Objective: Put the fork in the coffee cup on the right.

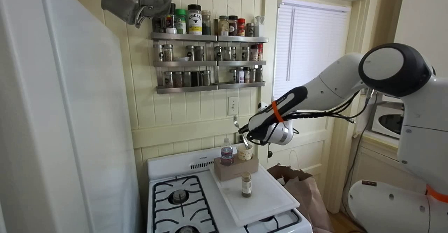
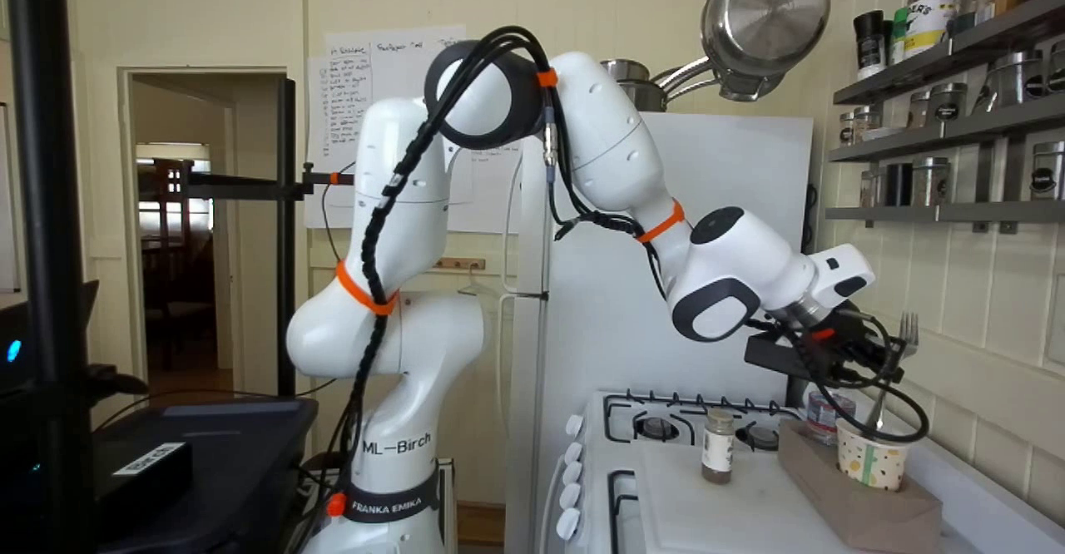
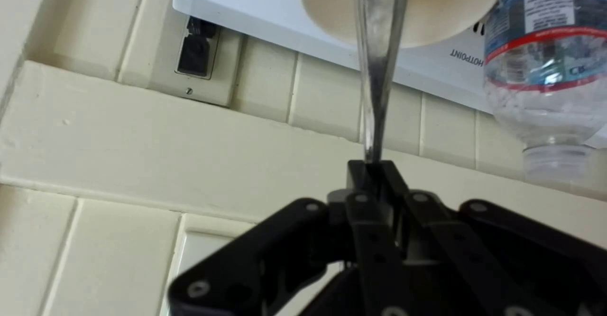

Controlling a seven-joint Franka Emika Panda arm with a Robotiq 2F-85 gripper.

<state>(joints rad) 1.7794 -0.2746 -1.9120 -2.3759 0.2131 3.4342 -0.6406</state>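
The coffee cup point(image 1: 245, 154) is a small cream-tan cup with coloured spots, upright on a cardboard box; it also shows in an exterior view point(image 2: 872, 461). In the wrist view its pale opening point(image 3: 446, 12) is cut off at the top. My gripper point(image 3: 373, 166) is shut on the silver fork point(image 3: 379, 64), seen also in both exterior views point(image 1: 236, 121) point(image 2: 909, 331). The fork is tilted, tines up, its handle pointing down. The handle's lower end appears to be inside the cup's mouth. Whether it touches the cup's bottom is hidden. My gripper point(image 1: 242, 131) is above the cup.
A clear water bottle point(image 1: 227, 153) stands on the cardboard box point(image 1: 232, 170) beside the cup. A spice jar point(image 1: 246, 184) stands on the white board point(image 1: 266, 199) over the stove. The back wall point(image 3: 166, 150) and an outlet point(image 3: 194, 52) are close behind the gripper.
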